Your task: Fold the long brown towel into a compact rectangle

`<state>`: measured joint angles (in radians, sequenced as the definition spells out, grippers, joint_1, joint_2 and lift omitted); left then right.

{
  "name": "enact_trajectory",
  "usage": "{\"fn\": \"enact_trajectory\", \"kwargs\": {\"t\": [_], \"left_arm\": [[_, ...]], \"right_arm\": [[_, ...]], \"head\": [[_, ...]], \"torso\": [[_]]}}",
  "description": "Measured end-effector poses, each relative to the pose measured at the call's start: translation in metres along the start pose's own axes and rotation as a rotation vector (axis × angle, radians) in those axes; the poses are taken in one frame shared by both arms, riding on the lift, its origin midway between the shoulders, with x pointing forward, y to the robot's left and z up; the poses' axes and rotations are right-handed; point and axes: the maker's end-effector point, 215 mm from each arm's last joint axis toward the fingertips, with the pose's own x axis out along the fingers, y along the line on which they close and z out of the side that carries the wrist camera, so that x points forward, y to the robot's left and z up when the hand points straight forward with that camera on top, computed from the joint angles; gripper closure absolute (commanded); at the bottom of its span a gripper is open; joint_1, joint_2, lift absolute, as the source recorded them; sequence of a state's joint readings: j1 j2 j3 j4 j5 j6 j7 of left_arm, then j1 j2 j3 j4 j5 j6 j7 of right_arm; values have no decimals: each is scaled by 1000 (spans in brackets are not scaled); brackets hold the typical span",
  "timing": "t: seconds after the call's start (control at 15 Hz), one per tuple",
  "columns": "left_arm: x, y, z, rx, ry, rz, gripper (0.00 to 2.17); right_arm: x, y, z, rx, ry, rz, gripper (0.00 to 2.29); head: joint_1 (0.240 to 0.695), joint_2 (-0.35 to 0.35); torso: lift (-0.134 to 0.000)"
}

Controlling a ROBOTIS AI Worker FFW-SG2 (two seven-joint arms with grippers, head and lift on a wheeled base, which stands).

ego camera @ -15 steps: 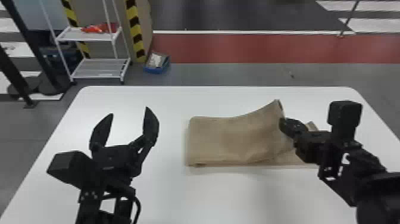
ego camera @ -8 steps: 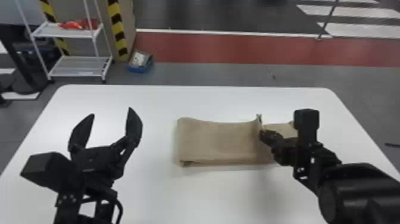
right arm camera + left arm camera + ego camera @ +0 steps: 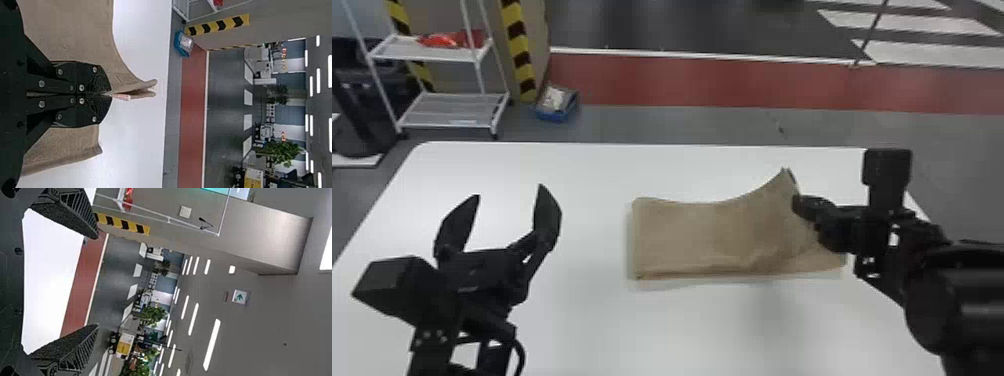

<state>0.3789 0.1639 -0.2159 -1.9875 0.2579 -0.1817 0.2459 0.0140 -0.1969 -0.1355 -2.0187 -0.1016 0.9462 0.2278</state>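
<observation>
White table (image 3: 612,330), towel corner (image 3: 782,187) higher

The brown towel (image 3: 702,235) looks like soft, matt cloth, and the white table (image 3: 572,320) smooth with a faint sheen.

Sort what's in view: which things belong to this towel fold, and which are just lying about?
Belongs to the job:
brown towel, part raised
right claw, shut on the towel
left claw, open
white table beneath

Just lying about:
blue box on the floor
white rack behind the table
red items on the rack
</observation>
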Motion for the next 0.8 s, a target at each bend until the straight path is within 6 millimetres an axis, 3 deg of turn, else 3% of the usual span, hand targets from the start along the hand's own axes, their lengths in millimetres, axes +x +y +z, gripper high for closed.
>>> {"fn": "enact_trajectory", "kwargs": {"t": [0.13,0.33,0.47,0.6,0.8], "left_arm": [[0,-1,0,-1,1,-1,80],[-1,1,-3,0,6,2,80],[-1,3,-4,2,9,5,80],[-1,4,-3,4,7,7,80],[0,5,-6,10,19,7,80]], "right_arm": [[13,-6,-35,4,81,-14,1389],[28,-11,-57,5,128,-25,1389],[27,-9,-52,5,119,-21,1389],[17,-12,-34,9,91,-27,1389],[3,-30,-12,33,75,-52,1389]], "head": [[695,-128],[695,-134],[695,-129],[695,-130],[695,-147]], "torso": [[-121],[-121],[-121],[-121],[-121]]}}
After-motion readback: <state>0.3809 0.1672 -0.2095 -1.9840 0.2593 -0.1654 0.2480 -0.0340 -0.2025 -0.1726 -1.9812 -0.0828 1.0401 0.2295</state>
